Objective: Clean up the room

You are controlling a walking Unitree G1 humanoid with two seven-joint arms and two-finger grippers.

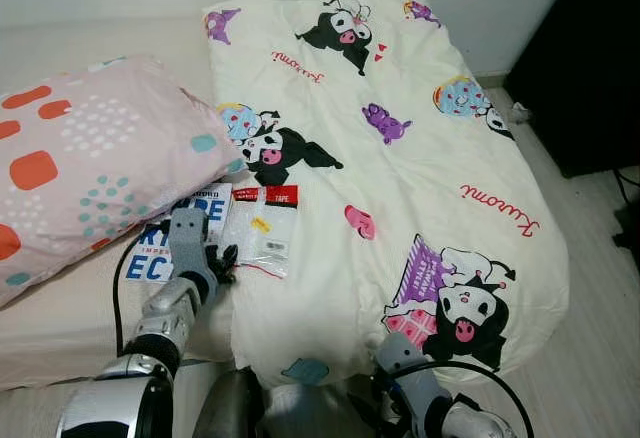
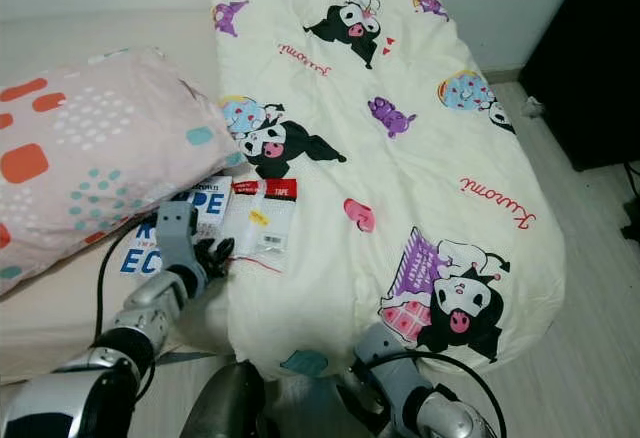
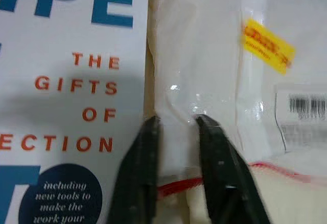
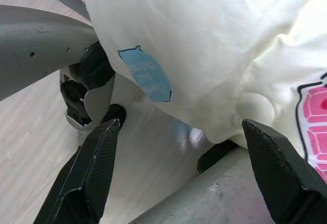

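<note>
1 cream blanket, cartoon-printed, red script reading "Kuromi" twice, spreads ahead of and between both grippers; its near edge overhangs the bed.
1 pink pillow with orange and teal marks lies beyond the left gripper, to its outer side.
1 white book lies directly under and beside the left gripper, partly tucked beneath the pillow; legible: "THE GIFTS OF ...ECTION", "including new tools to make the work your".
1 clear plastic packet, red header marked "TAPE", yellow sticker, barcode, lies just beside the book and partly on the blanket edge. The left gripper's 2 fingers are narrowly parted, straddling the packet's near corner.
The right gripper is spread wide below the blanket's overhanging edge, touching nothing; 1 blue patch sits just ahead.
</note>
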